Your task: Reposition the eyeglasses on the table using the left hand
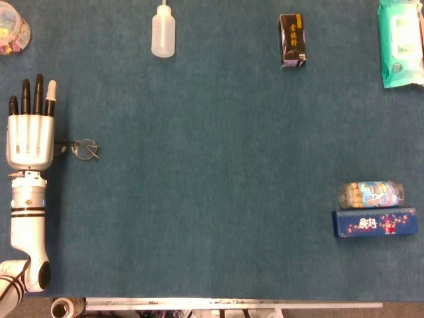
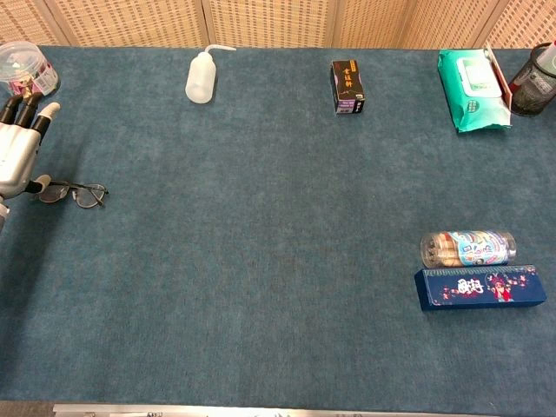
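Thin-framed eyeglasses lie on the blue table cloth near the left edge. My left hand is directly to their left, back facing up and fingers stretched straight toward the far edge. Its thumb tip sits at the left end of the frame; whether it touches is unclear. Part of the frame is hidden under the hand's edge in the head view. Nothing is held in the hand. My right hand is not visible in either view.
A clear jar stands just beyond the left hand's fingertips. A white squeeze bottle, a dark carton and a green wipes pack line the far edge. A snack tube and a blue box lie at the right.
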### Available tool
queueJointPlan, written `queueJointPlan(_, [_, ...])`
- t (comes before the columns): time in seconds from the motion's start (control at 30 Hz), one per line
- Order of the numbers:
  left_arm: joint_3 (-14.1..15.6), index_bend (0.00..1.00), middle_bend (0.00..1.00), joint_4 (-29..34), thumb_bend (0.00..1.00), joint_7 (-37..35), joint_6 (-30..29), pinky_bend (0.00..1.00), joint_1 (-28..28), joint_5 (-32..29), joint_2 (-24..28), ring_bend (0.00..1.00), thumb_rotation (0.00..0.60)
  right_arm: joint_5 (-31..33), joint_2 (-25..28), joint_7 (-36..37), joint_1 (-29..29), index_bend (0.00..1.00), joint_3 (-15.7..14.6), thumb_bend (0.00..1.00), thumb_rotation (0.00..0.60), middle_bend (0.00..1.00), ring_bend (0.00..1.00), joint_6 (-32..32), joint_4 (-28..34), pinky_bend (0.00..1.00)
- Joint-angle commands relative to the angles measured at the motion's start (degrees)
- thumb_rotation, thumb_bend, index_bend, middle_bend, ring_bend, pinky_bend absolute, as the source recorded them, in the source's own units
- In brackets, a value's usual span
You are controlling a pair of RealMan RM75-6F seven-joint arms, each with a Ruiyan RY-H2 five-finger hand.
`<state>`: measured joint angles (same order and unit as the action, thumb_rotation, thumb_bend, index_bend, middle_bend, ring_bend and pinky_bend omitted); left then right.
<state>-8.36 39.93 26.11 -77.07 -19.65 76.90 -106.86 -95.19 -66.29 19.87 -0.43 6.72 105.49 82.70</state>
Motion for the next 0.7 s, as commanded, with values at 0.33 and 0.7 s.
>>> queueJointPlan(0.33, [-0.2,0.06,0.00,6.0,0.18,-6.8,-9.7,0.22,1.8,3.7,4.1,0.03,0.600,0.3,0.0,0.2,0.0,0.60,0.2,0.31,0.600,0.57,0.51,-0.1,0.0,0.52])
queueJointPlan(0.7, [3.8,0.08,0.00,21.7,0.18,-18.0,-22.7,0.22,4.4,15.9,19.1,0.03,0.600,0.1,-0.3,-1.4,0.5,0.60,0.0,0.31,0.600,0.57,0.51,-1.2,0.4,0.52])
